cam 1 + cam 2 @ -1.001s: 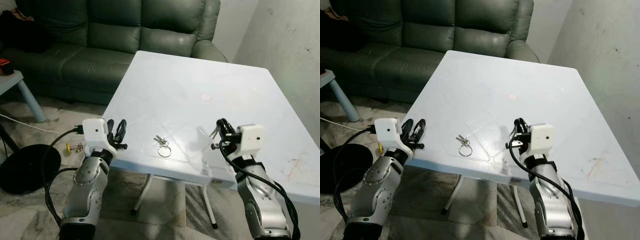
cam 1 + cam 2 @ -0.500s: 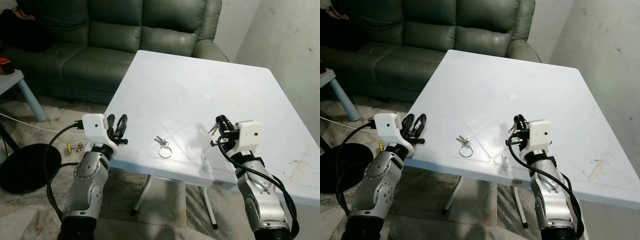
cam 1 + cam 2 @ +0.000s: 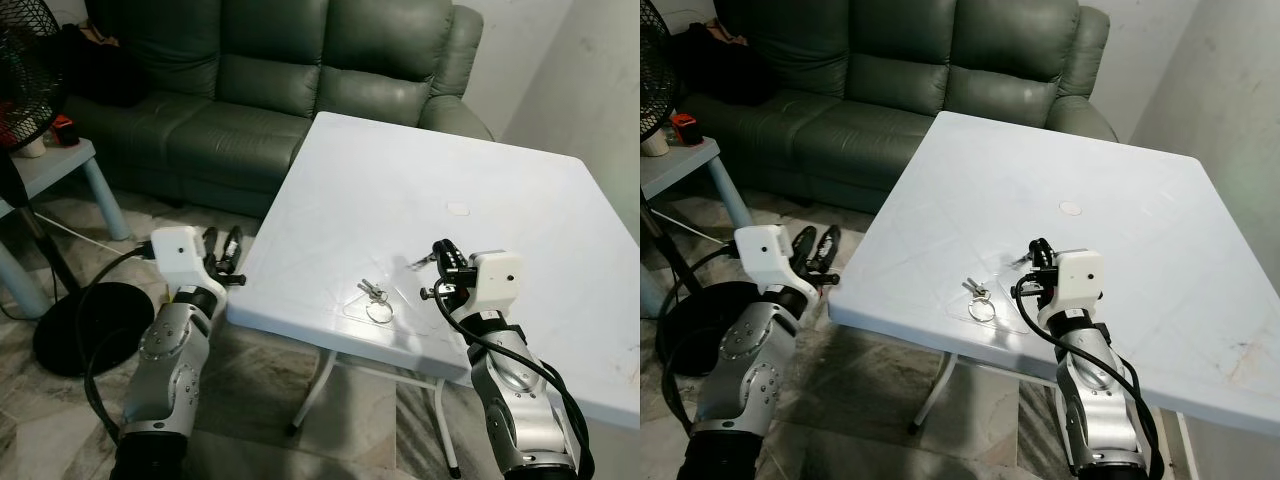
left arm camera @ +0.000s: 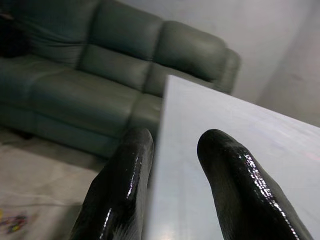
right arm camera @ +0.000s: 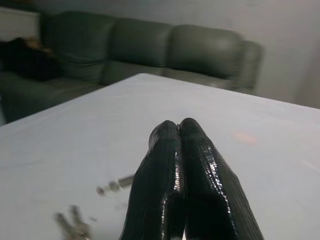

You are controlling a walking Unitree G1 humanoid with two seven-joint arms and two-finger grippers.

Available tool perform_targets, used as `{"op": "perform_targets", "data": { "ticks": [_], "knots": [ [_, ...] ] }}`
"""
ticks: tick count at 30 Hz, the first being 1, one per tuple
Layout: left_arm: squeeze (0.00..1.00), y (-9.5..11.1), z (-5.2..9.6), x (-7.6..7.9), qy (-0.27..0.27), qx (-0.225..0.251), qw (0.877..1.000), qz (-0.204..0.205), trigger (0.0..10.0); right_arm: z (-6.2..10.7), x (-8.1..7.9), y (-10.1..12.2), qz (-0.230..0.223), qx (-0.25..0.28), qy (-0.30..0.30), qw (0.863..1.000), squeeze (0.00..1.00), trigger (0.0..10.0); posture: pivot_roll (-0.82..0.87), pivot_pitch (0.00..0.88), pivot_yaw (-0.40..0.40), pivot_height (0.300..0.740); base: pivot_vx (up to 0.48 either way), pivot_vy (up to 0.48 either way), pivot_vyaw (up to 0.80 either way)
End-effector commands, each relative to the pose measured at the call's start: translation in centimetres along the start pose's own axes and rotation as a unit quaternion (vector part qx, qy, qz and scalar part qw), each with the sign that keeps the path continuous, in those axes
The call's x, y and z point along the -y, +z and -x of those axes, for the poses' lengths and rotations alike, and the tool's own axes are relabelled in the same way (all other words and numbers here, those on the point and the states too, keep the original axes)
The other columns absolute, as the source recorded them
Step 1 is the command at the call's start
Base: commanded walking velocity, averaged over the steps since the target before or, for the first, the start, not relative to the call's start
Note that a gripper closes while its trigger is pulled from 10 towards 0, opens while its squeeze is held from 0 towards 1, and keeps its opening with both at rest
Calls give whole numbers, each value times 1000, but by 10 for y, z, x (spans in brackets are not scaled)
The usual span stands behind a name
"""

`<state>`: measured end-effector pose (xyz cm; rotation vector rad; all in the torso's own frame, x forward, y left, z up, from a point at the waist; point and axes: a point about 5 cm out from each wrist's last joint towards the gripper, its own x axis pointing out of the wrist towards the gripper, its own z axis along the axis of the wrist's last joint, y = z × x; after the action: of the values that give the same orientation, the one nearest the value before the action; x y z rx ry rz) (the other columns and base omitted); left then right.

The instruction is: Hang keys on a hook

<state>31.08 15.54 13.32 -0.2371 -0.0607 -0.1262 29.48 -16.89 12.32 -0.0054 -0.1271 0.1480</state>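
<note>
— Keys (image 3: pixel 373 296) lay where?
— Near the white table's (image 3: pixel 500 200) front edge, beside the right gripper (image 3: pixel 440 262), its fingers pressed together.
— And the left gripper (image 3: pixel 224 255)?
— Fingers parted, off the table's left edge.

White table (image 3: pixel 480 180) — keys (image 3: pixel 375 297) near edge

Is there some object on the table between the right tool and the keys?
Nothing visible. The right tool, fingers shut, hovers over the white table; the keys lie beside it near the front edge, with bare tabletop between.
</note>
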Motion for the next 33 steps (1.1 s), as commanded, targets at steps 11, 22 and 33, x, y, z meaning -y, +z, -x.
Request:
{"op": "perform_targets", "data": {
  "ticks": [11,22,33],
  "knots": [
    [0,0,-4,12,-16,2,1000,2,10000,3,13,2,17,-7,-14,1000,0,10000,162,0,-99,740,0,0,-764],
    [0,-1,-7,17,-25,0,1000,4,10000,4,14,3,23,-8,-10,1000,0,10000,153,0,-95,740,0,0,-776],
    [0,-2,-7,18,-25,-2,1000,8,10000,4,16,4,25,-10,-8,1000,0,10000,153,0,-100,740,0,0,-778]
  ]
}}
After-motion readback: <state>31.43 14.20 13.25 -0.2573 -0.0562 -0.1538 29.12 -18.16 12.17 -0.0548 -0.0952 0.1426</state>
